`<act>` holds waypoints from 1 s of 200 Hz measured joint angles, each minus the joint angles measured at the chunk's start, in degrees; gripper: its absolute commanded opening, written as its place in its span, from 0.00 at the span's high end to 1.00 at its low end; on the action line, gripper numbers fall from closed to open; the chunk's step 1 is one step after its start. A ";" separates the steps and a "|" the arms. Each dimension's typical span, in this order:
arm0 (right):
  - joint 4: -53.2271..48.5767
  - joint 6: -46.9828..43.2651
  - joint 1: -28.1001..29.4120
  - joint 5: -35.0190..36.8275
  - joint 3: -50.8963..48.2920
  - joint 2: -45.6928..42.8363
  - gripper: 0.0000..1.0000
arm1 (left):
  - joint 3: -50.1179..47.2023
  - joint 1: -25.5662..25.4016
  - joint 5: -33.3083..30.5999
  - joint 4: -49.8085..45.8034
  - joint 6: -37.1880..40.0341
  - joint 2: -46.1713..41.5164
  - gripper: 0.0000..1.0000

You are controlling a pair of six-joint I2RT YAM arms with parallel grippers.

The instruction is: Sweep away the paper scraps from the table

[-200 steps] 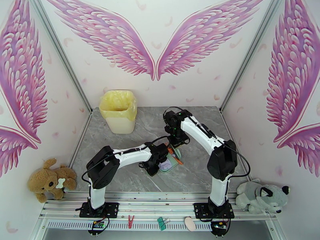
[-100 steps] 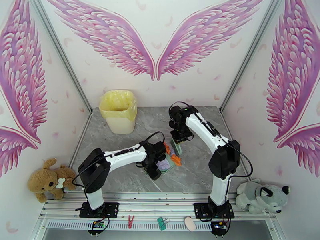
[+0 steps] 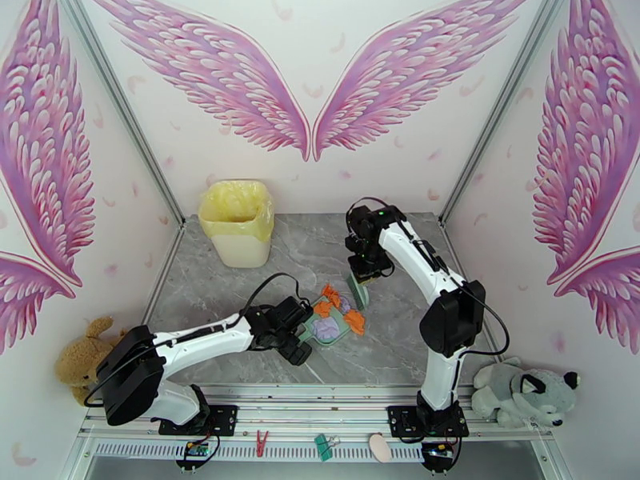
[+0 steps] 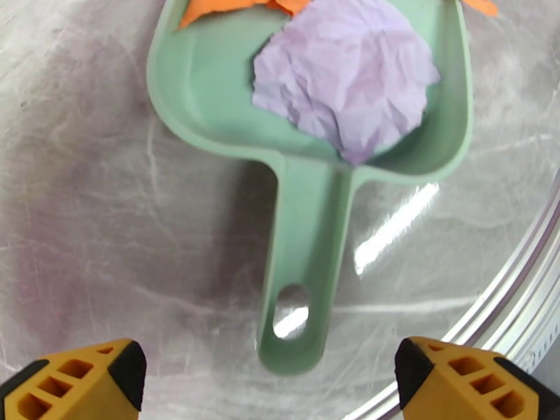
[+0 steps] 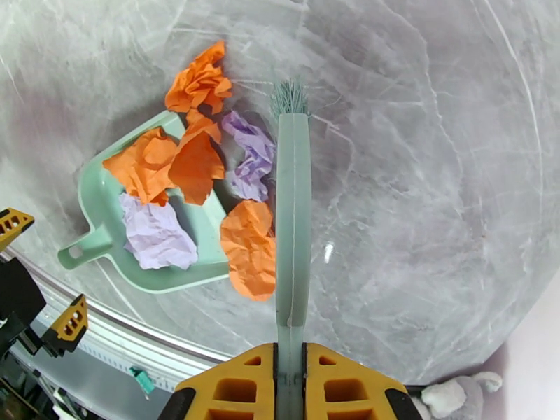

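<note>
Two tools: the left tool (image 4: 268,371) is spread wide at the dustpan (image 4: 203,78) handle's end, gripping nothing; the right tool (image 5: 290,372) is clamped on the brush (image 5: 292,204).
Step in hand: judged to be the gathering of the last scraps into the pan.
Paper scraps (image 5: 248,257): a lavender wad and orange wads lie inside the pan; two orange wads and one lavender wad lie at its mouth, partly on the bench (image 5: 420,169), beside the brush.
Next move: the handle should be gripped and the stragglers brushed in.
Bin (image 3: 236,234): yellow-lined, well apart at the far left; its contents cannot be told.
</note>
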 measured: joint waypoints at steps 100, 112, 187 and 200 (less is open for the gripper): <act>-4.09 0.09 -3.39 -3.43 1.09 0.00 1.00 | -6.75 -0.59 -4.02 20.35 2.05 7.06 0.35; -4.48 0.09 -3.39 -3.45 1.09 0.00 1.00 | -7.08 -0.61 -4.15 21.33 2.19 7.08 0.36; -4.76 0.31 -3.39 -3.48 1.09 0.00 1.00 | -10.58 -1.03 -5.18 27.76 2.84 6.08 0.55; -4.76 0.52 -3.39 -3.63 1.18 0.00 1.00 | -11.47 -1.05 -5.16 27.76 2.93 5.14 0.57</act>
